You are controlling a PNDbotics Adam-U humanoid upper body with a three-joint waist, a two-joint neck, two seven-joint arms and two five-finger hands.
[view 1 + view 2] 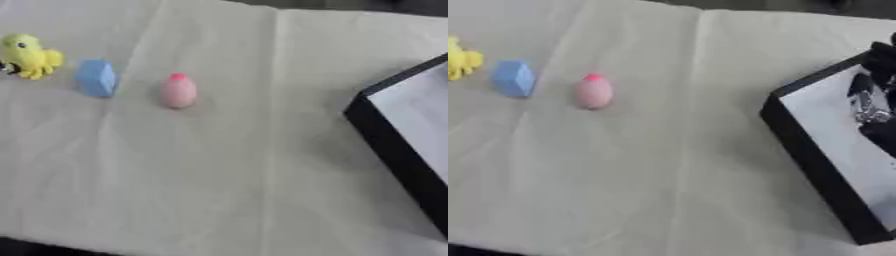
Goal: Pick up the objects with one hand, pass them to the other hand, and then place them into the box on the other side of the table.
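Pink egg (593, 92) far from right hand (874, 107)

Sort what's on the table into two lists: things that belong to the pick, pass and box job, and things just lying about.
Part of the job:
yellow duck toy
blue block
pink egg-shaped object
black box with a white floor
right hand over the box

Just lying about:
pale cloth covering the table
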